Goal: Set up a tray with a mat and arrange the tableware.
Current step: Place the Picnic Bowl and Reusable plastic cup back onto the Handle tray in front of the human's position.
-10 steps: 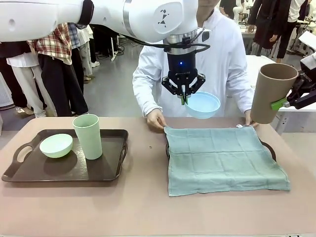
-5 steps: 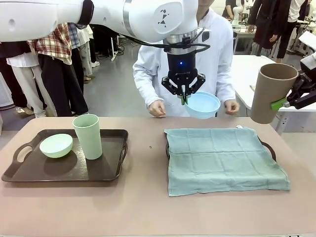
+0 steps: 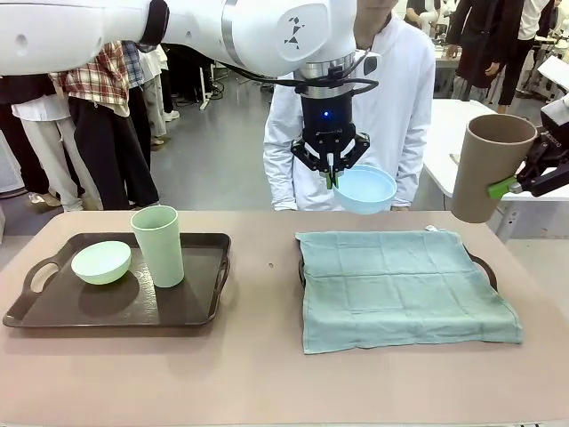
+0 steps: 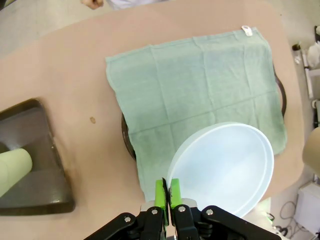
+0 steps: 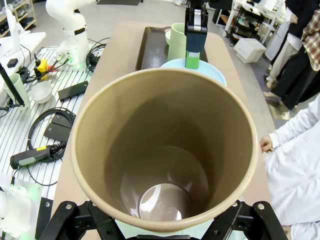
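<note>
Placing time: the left gripper (image 3: 331, 173), pinched tight on the light blue bowl's (image 3: 365, 189) rim, hangs over the mat (image 3: 400, 285) covering the tray (image 3: 483, 265) — a gentle lowering looks next — while the right gripper (image 3: 520, 182), spread wide, clasps the brown cup (image 3: 484, 169) aloft over the table (image 3: 267, 374).

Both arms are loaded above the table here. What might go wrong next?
1. The light blue bowl hangs from a thin rim pinch in the left jaws; it may swing or slip on the way down.
2. The green mat drapes loosely over its tray; the brown cup in the right jaws might tip on a crease.
</note>
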`<state>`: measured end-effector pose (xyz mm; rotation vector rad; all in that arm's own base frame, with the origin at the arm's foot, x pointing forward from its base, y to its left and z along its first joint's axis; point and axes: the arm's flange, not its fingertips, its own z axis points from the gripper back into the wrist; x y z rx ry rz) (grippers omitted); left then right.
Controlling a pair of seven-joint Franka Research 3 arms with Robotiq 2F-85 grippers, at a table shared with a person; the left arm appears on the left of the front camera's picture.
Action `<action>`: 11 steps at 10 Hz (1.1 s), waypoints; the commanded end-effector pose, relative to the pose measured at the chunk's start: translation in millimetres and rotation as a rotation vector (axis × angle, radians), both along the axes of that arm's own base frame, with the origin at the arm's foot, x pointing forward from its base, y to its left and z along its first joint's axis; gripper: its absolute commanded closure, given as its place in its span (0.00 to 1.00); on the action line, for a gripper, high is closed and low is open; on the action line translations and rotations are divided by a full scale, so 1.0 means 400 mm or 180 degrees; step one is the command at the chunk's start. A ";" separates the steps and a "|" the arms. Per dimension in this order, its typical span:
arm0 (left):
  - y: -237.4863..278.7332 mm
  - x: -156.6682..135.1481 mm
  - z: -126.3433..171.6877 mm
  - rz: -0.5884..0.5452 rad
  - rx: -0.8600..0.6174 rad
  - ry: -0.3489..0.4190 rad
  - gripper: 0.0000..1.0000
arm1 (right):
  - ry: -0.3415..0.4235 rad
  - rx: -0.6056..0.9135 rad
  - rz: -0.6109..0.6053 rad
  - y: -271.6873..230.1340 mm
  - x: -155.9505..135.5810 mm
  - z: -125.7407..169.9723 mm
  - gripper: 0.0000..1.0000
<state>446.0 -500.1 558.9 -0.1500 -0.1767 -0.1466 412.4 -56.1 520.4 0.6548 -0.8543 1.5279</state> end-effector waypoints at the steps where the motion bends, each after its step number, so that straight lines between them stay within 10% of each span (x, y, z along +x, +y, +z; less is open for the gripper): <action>1: 0.001 0.020 -0.037 -0.0013 -0.0027 0.0078 0.96 | 0.0000 0.0000 0.0000 0.000 0.000 0.000 0.15; 11: -0.009 0.105 -0.345 0.0256 -0.0041 0.0038 0.96 | 0.0321 0.0276 0.0143 -0.005 0.170 -0.339 0.15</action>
